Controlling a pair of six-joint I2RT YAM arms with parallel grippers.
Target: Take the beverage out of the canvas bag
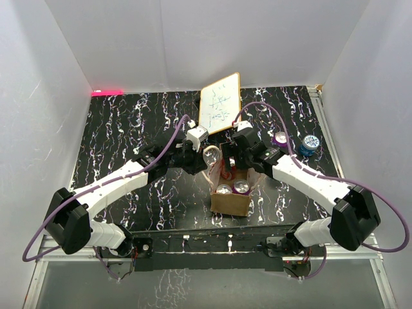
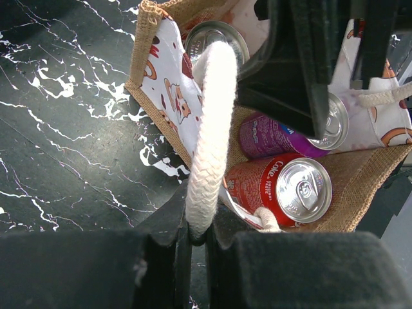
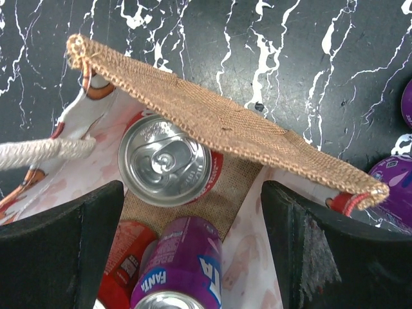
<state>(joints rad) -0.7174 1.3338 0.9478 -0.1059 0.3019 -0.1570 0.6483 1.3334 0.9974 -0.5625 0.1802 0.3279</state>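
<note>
The tan canvas bag [image 1: 232, 205] stands at the table's middle front, mouth open. Its burlap rim [image 3: 225, 125] and printed lining show in the right wrist view. Inside are a purple Fanta can [image 3: 180, 270], a red can with a silver top [image 3: 166, 168] and a red Coke can [image 2: 283, 190]. My left gripper [image 2: 196, 235] is shut on one whitish rope handle [image 2: 207, 148] at the bag's left side [image 1: 195, 154]. My right gripper [image 3: 192, 212] is open, inside the bag mouth over the red can with a silver top, touching nothing; it also shows from above [image 1: 230, 164].
A wood-framed whiteboard [image 1: 220, 103] lies just behind the bag. A purple can [image 1: 280, 139] and a blue can [image 1: 310, 143] stand on the table at the right. White walls enclose the black marbled table [image 1: 129, 122] on three sides.
</note>
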